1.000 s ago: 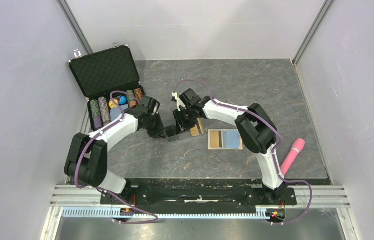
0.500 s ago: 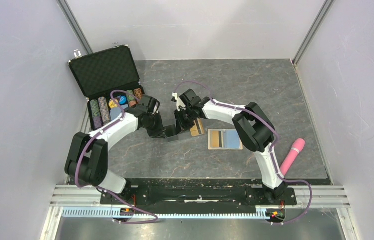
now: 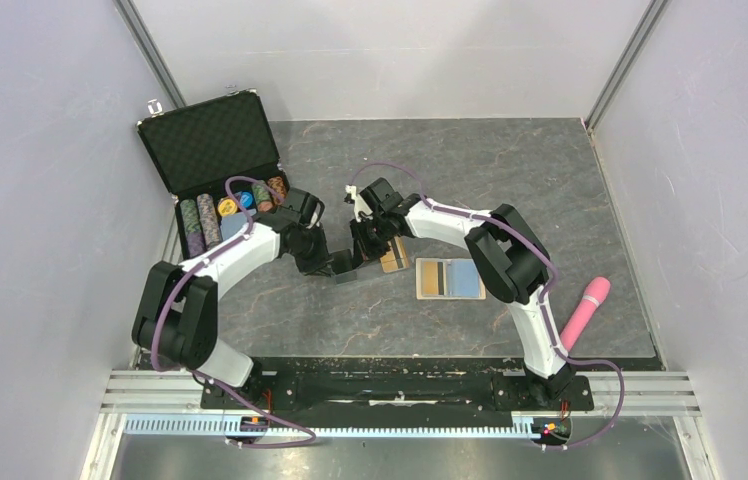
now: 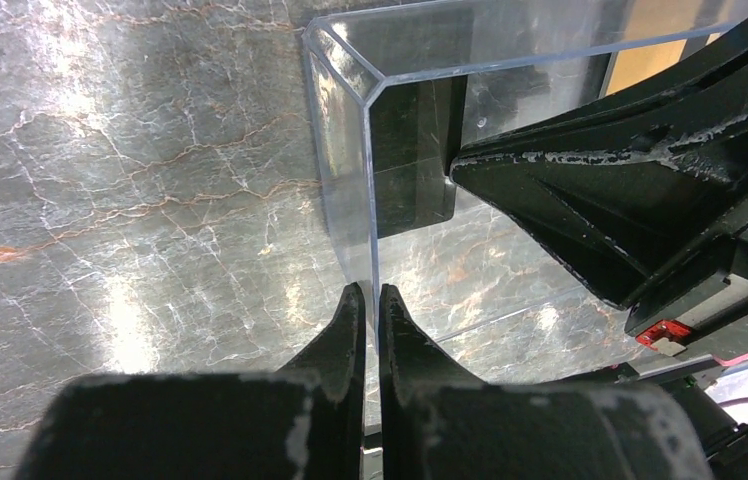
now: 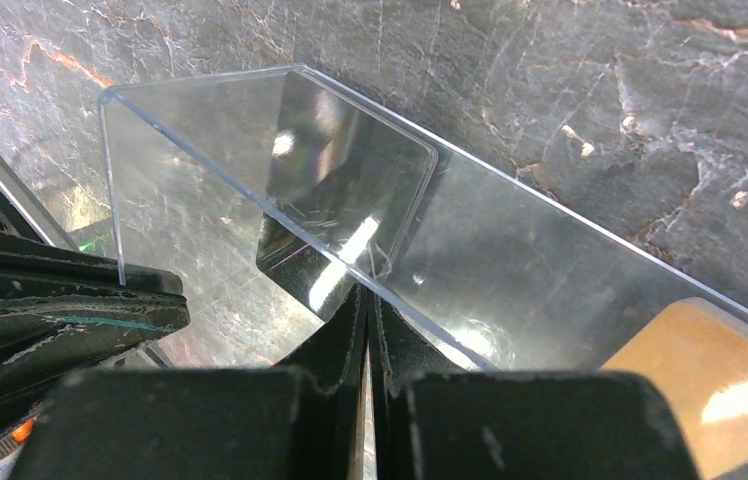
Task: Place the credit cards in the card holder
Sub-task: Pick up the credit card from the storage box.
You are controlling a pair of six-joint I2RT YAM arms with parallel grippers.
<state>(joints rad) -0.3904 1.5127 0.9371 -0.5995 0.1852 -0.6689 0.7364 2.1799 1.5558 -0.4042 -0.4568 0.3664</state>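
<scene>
At the wallet's (image 3: 450, 279) nine o'clock, a clear sleeve (image 4: 345, 170) is being pinched by tightly closed left fingers (image 4: 362, 305).

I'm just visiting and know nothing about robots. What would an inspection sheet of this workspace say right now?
Surface: grey marbled table, no spills seen.
Job's things: card holder lies open, blue lining up; gold card on the table beside it; black card inside the clear sleeve.
Clutter: open case of poker chips, far left; pink cylinder, right.
Grippers: left gripper shut on the clear sleeve's edge; right gripper shut on the black card's edge.
Cables: purple cable along each arm.
Surroundings: pale walls on three sides.
</scene>
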